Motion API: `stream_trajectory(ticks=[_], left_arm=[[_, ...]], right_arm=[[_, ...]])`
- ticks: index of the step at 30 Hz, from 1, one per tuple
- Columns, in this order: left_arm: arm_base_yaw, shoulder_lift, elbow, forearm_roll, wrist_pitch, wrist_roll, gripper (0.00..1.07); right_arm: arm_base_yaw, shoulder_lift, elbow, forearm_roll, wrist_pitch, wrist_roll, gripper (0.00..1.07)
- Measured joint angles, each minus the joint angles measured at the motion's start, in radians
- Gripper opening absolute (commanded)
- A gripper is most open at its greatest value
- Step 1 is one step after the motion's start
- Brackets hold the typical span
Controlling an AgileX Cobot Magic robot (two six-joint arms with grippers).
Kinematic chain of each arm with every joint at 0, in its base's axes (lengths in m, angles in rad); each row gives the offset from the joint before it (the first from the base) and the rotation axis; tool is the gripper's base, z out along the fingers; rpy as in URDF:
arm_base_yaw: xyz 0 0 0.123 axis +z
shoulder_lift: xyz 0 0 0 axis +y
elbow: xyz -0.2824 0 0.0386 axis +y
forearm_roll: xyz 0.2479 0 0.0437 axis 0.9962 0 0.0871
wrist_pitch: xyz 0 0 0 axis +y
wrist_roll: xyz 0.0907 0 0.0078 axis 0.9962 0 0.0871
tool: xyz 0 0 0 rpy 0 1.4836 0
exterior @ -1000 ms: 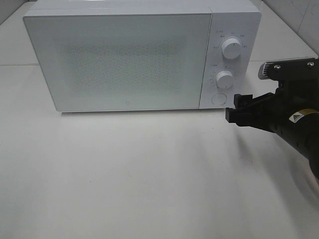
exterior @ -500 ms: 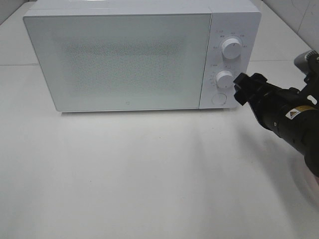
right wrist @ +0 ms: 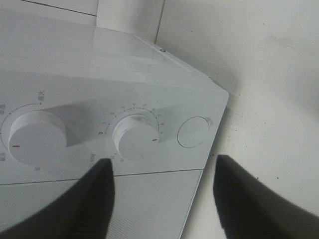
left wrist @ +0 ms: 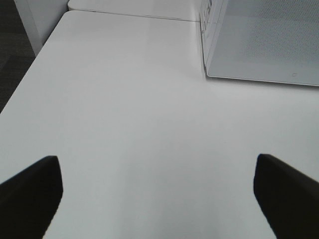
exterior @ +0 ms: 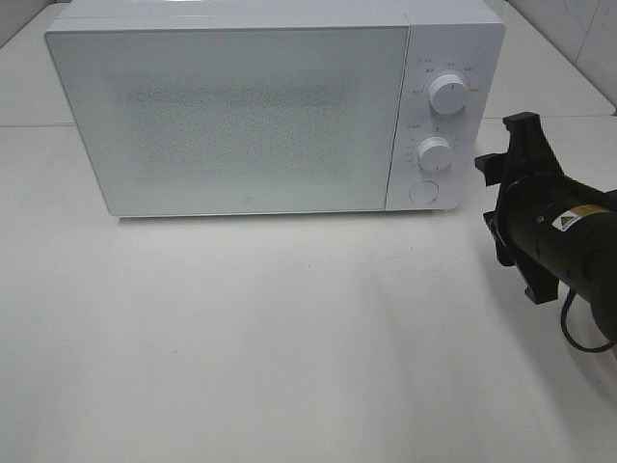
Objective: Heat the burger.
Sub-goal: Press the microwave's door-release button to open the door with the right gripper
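Right gripper [right wrist: 162, 162]: fingers apart, nothing between them. Over the last second it has risen from low in front of the control panel, rolled onto its side and drawn slightly away to the right, its jaws narrowing on the way. In the right wrist view it now faces the lower dial [right wrist: 135, 137], near it but not touching. Left gripper [left wrist: 159, 199]: fingers wide apart, empty, over the bare table [left wrist: 124, 99]. Microwave [exterior: 241, 116]: door shut, with the upper dial [exterior: 448, 92] and round button [exterior: 422, 192] untouched. Judgement: the roll lines the fingers up to pinch and turn the lower dial, so loading seems done and setting the heat remains. Burger: not visible in any view; presumably behind the frosted door, so its look cannot be described.
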Motion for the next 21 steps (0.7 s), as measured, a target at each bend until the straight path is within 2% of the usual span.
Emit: stream_trajectory(ticks=[1, 2, 3, 4, 5, 6, 7, 21], left_arm=[[0.000, 0.000, 0.000, 0.000, 0.000, 0.000, 0.97], [0.000, 0.000, 0.000, 0.000, 0.000, 0.000, 0.97], [0.000, 0.000, 0.000, 0.000, 0.000, 0.000, 0.97], [0.000, 0.000, 0.000, 0.000, 0.000, 0.000, 0.97], [0.000, 0.000, 0.000, 0.000, 0.000, 0.000, 0.97], [0.000, 0.000, 0.000, 0.000, 0.000, 0.000, 0.97], [0.000, 0.000, 0.000, 0.000, 0.000, 0.000, 0.97], [0.000, 0.000, 0.000, 0.000, 0.000, 0.000, 0.97]], right_arm=[[0.000, 0.000, 0.000, 0.000, 0.000, 0.000, 0.44], [0.000, 0.000, 0.000, 0.000, 0.001, 0.003, 0.31], [0.000, 0.000, 0.000, 0.000, 0.001, 0.003, 0.31], [0.000, 0.000, 0.000, 0.000, 0.001, 0.006, 0.17], [0.000, 0.000, 0.000, 0.000, 0.003, 0.007, 0.11], [0.000, 0.000, 0.000, 0.000, 0.003, 0.007, 0.11], [0.000, 0.000, 0.000, 0.000, 0.011, 0.007, 0.00], [0.000, 0.035, -0.006, -0.037, 0.045, 0.079, 0.00]])
